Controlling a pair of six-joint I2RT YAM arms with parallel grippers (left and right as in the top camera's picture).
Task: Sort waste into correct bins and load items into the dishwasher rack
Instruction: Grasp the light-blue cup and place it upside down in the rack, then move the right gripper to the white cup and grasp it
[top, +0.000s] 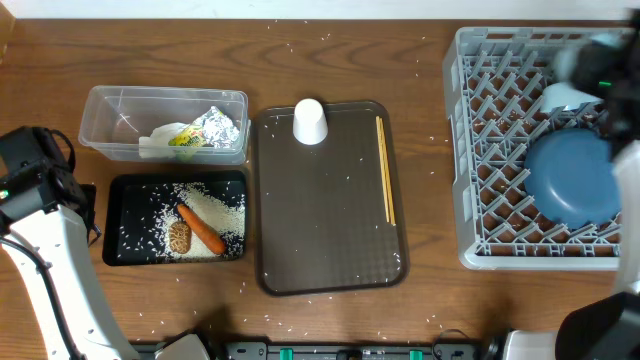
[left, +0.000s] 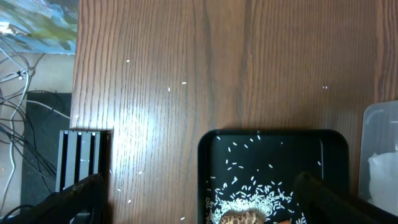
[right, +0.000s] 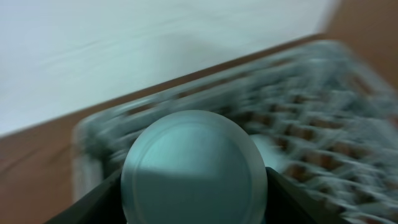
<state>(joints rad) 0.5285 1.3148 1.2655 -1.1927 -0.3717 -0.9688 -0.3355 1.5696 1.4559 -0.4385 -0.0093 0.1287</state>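
Observation:
My right gripper (right: 194, 208) is shut on the light blue cup (right: 194, 162) and holds it over the grey dishwasher rack (top: 480, 150); that view is blurred by motion. The rack holds the dark blue plate (top: 572, 178) and the white bowl (top: 563, 97). The white cup (top: 310, 121) stands upside down on the brown serving tray (top: 330, 250) with the chopsticks (top: 385, 168). The black tray (top: 125, 190) holds rice (top: 215, 205), the carrot (top: 201, 229) and the brown lump (top: 179, 236). The clear container (top: 110, 120) holds foil (top: 220, 127), wrapper (top: 183, 139) and napkin (top: 155, 147). My left gripper (left: 202, 205) is open and empty over the black tray's left end (left: 214, 143).
Loose rice grains are scattered over the wooden table (top: 420, 70). The table's front edge (left: 74, 93) is close to my left gripper, with cables and a black block (left: 81, 155) beyond it. My left arm (top: 35, 200) stands left of the black tray.

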